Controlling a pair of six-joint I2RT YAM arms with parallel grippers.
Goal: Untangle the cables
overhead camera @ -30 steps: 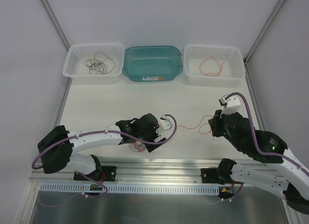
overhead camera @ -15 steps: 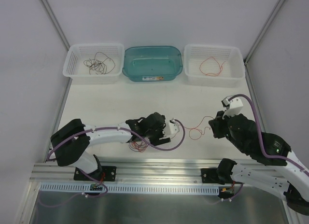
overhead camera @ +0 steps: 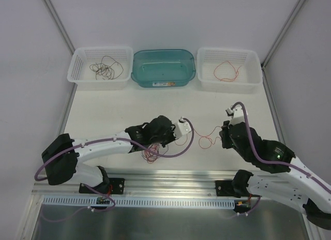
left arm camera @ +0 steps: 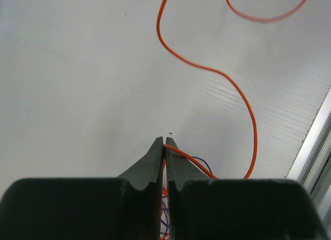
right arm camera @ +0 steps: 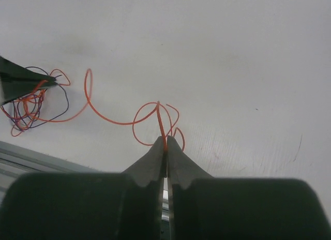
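Since a moment ago: left arm's black two-finger gripper (left arm camera: pixel 164 143) has snapped closed from wide apart, and the right arm has come down slightly, the strand still slack.
Left gripper: tips pressed together, pinching the thin orange wire (left arm camera: pixel 207 70) just where it leaves the small tangle of red and dark wires (overhead camera: pixel 150 153).
Right gripper (right arm camera: pixel 165 143): black tips also pinched on that same orange wire, at a cluster of small loops.
Tangle: lying on the white tabletop (overhead camera: pixel 119 110) under the left wrist, near the front rail.
Strand: runs roughly left to right between the two grippers, wavy and slack, long axis across the table.
Step in hand: I'd say they're working one orange wire free, both ends gripped.
Next move: probably bring the grippers closer together, the right one letting go and closing again.
Beyond: white slotted basket (overhead camera: pixel 83 61) holding dark wires, empty-looking teal plastic tub (overhead camera: pixel 138 70), second white basket (overhead camera: pixel 253 61) with a red wire.
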